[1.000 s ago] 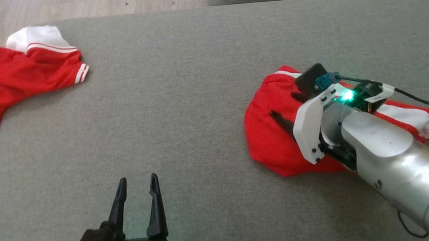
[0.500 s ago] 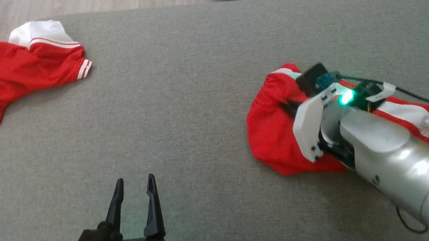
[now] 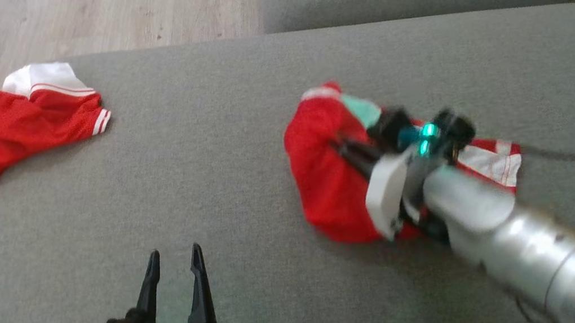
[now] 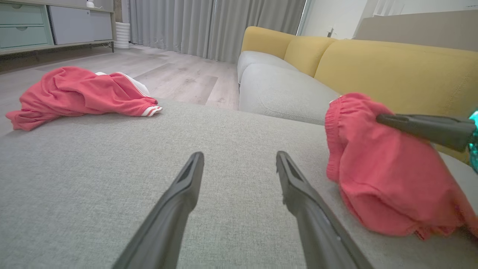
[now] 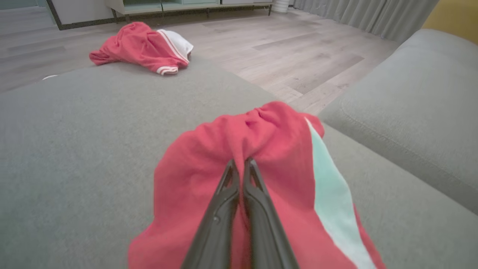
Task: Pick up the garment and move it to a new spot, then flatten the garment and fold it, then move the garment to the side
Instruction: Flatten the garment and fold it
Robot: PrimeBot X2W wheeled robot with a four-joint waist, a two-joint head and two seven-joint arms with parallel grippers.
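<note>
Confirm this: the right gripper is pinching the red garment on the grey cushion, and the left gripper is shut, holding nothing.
Wrong on one count: the left gripper is open, its jaws spread over the grey cushion, as the left wrist view shows. The right gripper does pinch the red garment, and the left holds nothing.

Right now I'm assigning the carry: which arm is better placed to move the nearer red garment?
Right: the right gripper is shut on the garment; the left gripper is open, apart from it.

Right claw [image 5: 239,162] now tight on garment [image 5: 201,149]
</note>
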